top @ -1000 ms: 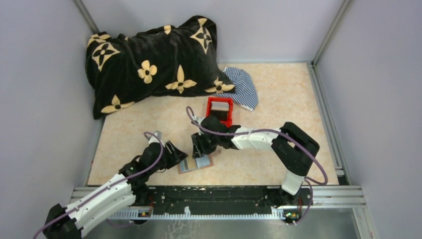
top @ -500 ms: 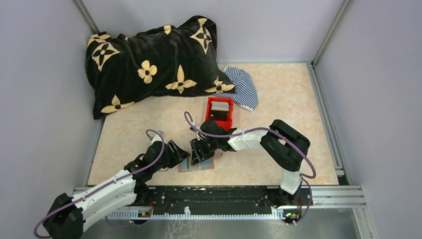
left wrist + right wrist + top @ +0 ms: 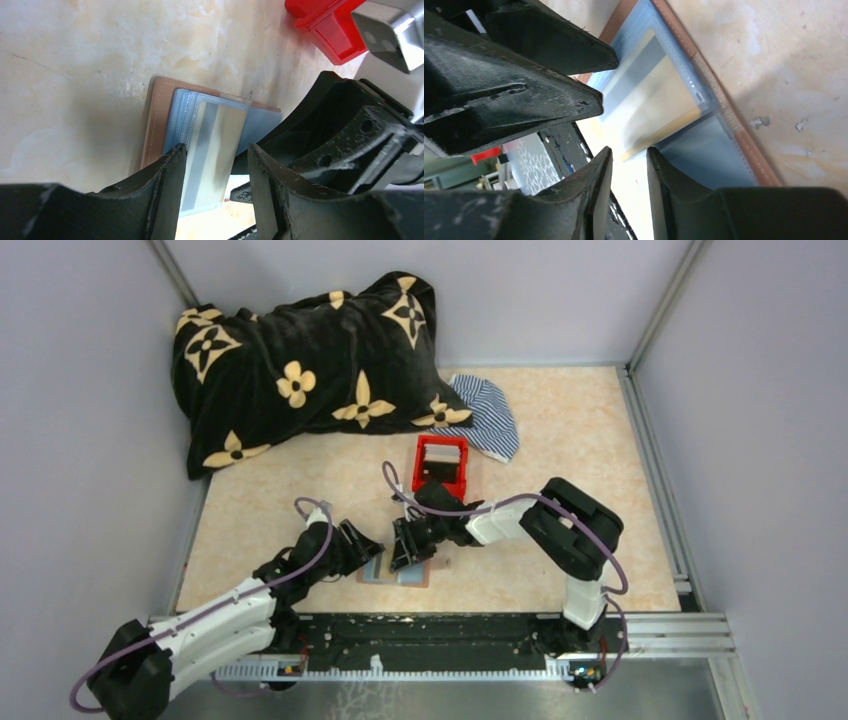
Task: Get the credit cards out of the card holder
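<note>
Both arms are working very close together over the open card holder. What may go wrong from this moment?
1. The left gripper and right gripper crowd over the card holder, so they might collide.
2. The credit card sticks only partly out of its clear sleeve. The right jaws, open at its corner, may slip off it or drag the whole holder along.

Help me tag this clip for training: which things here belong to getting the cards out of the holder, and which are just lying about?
Belongs to the job:
- card holder, lying open
- credit card, in its clear sleeve

Just lying about:
- red box
- flower-print blanket
- striped cloth
</note>
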